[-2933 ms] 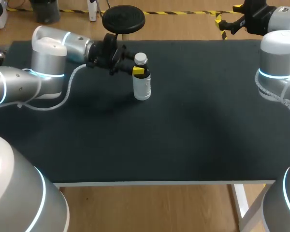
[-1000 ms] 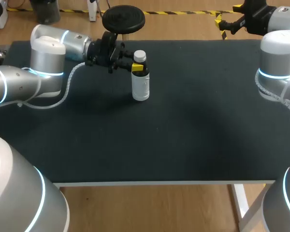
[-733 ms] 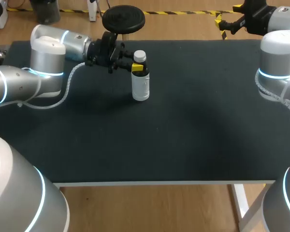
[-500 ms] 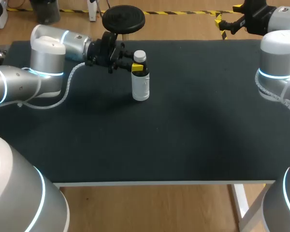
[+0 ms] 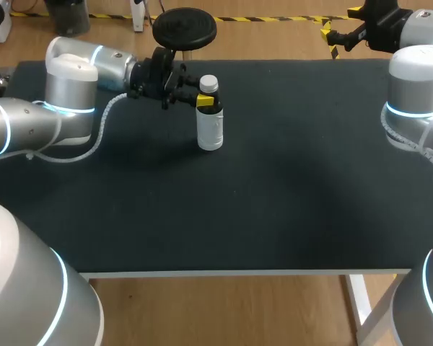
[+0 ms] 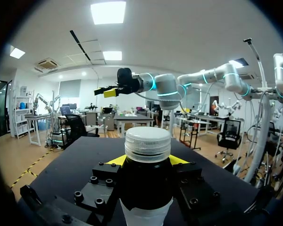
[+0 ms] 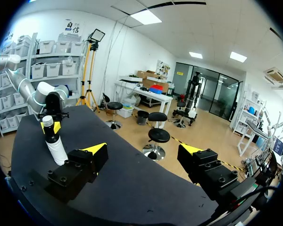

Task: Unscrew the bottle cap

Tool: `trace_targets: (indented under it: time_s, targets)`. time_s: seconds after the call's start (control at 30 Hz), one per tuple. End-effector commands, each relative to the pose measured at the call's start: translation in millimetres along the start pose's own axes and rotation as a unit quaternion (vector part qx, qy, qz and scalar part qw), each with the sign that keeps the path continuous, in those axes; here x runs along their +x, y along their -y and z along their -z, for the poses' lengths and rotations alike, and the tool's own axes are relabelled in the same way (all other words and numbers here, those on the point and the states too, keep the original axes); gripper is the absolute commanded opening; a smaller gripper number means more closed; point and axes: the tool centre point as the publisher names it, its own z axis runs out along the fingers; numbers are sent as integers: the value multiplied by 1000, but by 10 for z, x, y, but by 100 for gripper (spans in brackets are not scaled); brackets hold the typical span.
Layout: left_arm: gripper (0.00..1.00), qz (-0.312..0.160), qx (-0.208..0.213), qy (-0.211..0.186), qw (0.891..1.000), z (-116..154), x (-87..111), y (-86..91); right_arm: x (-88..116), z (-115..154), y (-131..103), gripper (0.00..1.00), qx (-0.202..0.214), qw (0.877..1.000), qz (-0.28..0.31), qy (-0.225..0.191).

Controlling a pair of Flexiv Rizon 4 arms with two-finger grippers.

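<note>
A small bottle [image 5: 210, 124] with a white cap [image 5: 208, 83], a dark shoulder and a white label stands upright at the table's back left. My left gripper [image 5: 204, 101] comes in level from the left and is shut on the dark shoulder just under the cap. In the left wrist view the bottle [image 6: 146, 186] fills the space between the fingers, the cap [image 6: 147, 143] standing above them, both yellow fingertips [image 6: 114, 160] against its sides. My right gripper [image 5: 338, 36] hangs open and empty past the table's back right edge. From the right wrist view the bottle [image 7: 56, 149] is off to the left, beyond the left finger of the open right gripper [image 7: 144, 151].
The black table [image 5: 274, 202] carries nothing but the bottle. My right arm's elbow [image 5: 415, 79] stands over the table's right edge, and my left arm [image 5: 72, 86] lies along the back left.
Since almost three seconds ago the left gripper and the bottle in it have shifted slightly to the left and back. Over the last second nothing has moved.
</note>
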Motion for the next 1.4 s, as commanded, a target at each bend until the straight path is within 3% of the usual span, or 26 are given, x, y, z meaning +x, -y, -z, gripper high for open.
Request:
trace_targets:
  time_s: [0.03, 0.33, 0.43, 0.67, 1.0, 1.4]
  targets:
    - [0, 0, 1, -3, 1000, 6, -24, -12, 2, -67, -2, 100, -12, 1000, 0, -25]
    - [0, 0, 1, -3, 1000, 6, -24, -12, 204, -257, -55, 100, -39, 992, 11, -121]
    - [0, 0, 1, -3, 1000, 6, -24, -12, 323, -338, -89, 100, -65, 982, 9, -175]
    - [0, 0, 1, -3, 1000, 6, -24, -12, 576, -491, -144, 100, -87, 963, 11, -254]
    - [0, 0, 1, -3, 1000, 6, -24, -12, 984, -737, -154, 100, -75, 940, 13, -332]
    - [0, 0, 1, -3, 1000, 6, -24, -12, 1476, -934, -117, 100, -68, 920, 16, -386]
